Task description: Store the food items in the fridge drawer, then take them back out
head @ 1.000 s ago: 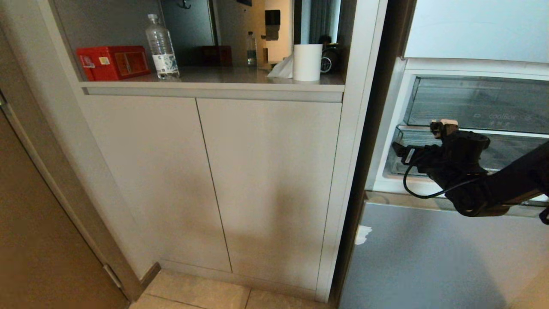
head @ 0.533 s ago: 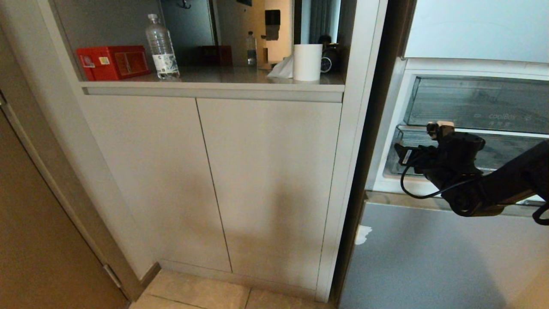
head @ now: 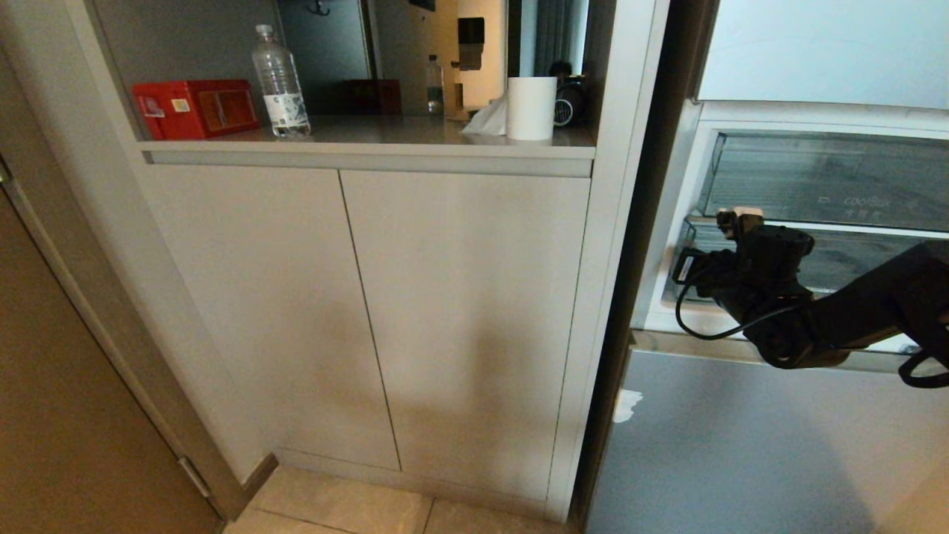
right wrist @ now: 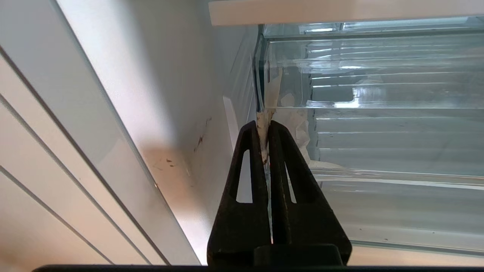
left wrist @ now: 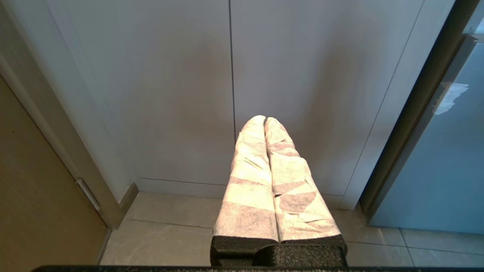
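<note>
a home kitchen nook: open fridge [head: 815, 119] beside cabinets [head: 371, 311], water bottle [head: 280, 81] on the counter [head: 385, 133].

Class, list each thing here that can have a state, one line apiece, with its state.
right gripper: shut on the fridge drawer's edge
fridge drawer: gripped at one edge, no food visible inside
left gripper: shut, empty
cabinet doors: closed
water bottle: upright, capped
paper roll: standing upright

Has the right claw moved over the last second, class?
Yes. The right claw has drifted left toward the fridge's left wall, along the drawer front.
</note>
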`<state>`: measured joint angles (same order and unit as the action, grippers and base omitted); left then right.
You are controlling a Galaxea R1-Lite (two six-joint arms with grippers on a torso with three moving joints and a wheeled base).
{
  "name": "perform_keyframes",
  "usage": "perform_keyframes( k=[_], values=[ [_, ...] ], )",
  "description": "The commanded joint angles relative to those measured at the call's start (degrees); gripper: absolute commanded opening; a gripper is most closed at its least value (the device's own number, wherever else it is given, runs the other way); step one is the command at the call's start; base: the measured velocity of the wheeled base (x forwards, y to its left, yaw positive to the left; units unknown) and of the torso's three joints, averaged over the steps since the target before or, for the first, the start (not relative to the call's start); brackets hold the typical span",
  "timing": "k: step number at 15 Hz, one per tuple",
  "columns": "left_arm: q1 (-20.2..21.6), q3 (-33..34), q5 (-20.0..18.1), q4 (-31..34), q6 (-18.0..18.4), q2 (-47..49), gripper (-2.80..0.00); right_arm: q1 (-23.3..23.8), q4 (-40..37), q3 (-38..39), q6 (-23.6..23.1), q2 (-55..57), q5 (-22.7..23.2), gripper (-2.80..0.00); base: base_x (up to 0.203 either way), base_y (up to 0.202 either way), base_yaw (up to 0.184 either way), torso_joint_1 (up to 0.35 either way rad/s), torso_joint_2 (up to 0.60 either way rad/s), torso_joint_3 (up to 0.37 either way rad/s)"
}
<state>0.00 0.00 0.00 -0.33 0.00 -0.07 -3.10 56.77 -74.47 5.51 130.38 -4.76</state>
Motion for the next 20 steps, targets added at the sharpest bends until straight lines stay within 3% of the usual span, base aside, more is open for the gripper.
perform_keyframes(
  k=[1, 5, 13, 17, 20],
  values=[
    [0.0, 0.09, 0.0, -0.02, 0.0, -0.01, -2.8, -0.5, 0.45, 0.13, 0.1, -0.16, 0.01, -2.8, 0.0, 0.0, 0.0, 0.0, 0.0, 0.0],
    [0.0, 0.09, 0.09, -0.02, 0.0, -0.01, -2.8, -0.5, 0.76, 5.36, 0.4, -4.0, 0.26, -2.8, 0.0, 0.0, 0.0, 0.0, 0.0, 0.0],
    [0.0, 0.09, 0.08, -0.02, 0.0, -0.01, -2.8, -0.62, 4.7, 26.0, 0.55, -18.31, 0.52, -2.8, 0.0, 0.0, 0.0, 0.0, 0.0, 0.0],
    [0.0, 0.09, 0.0, -0.02, 0.0, -0.01, -2.8, -0.1, 5.33, 26.39, 1.25, -16.83, 0.45, -2.8, 0.0, 0.0, 0.0, 0.0, 0.0, 0.0],
    [0.0, 0.09, 0.0, -0.02, 0.0, -0.01, -2.8, 0.68, 10.46, 25.98, 4.65, -13.71, 0.28, -2.8, 0.0, 0.0, 0.0, 0.0, 0.0, 0.0]
  ],
)
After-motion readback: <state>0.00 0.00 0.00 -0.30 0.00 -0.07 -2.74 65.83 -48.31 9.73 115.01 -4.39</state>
